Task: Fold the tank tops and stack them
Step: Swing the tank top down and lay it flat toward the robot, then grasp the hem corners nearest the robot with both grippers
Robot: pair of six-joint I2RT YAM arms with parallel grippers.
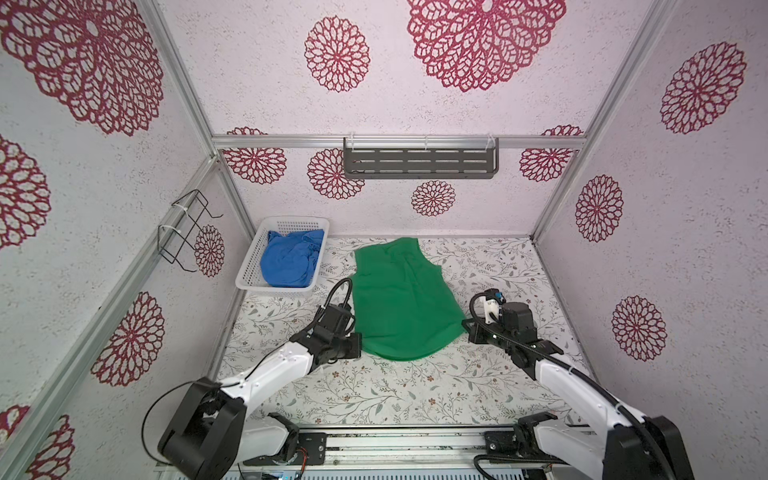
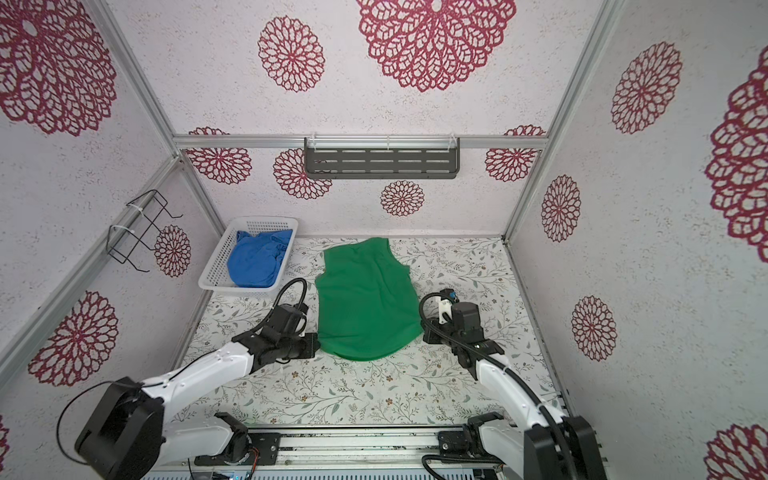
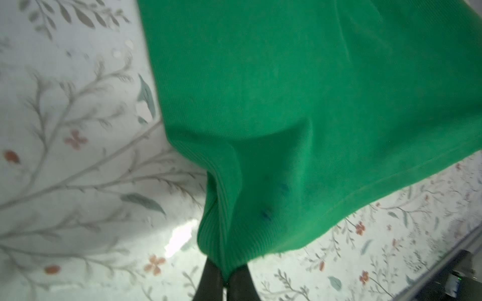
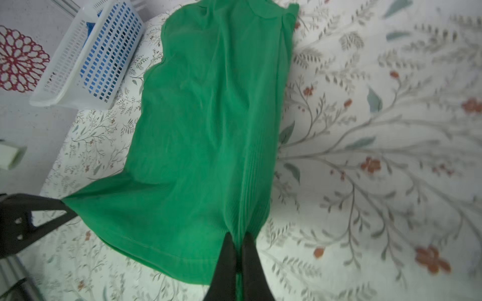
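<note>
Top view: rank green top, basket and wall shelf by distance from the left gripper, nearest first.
1. green top: mid-table, its near hem corner pinched by the left gripper.
2. basket: on the table, back-left corner.
3. shelf: hung on the back wall, farthest.

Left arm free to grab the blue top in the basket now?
Probably not yet: left pincer is shut on the green tank top. Otherwise the blue top lies uncovered in the basket.
</note>
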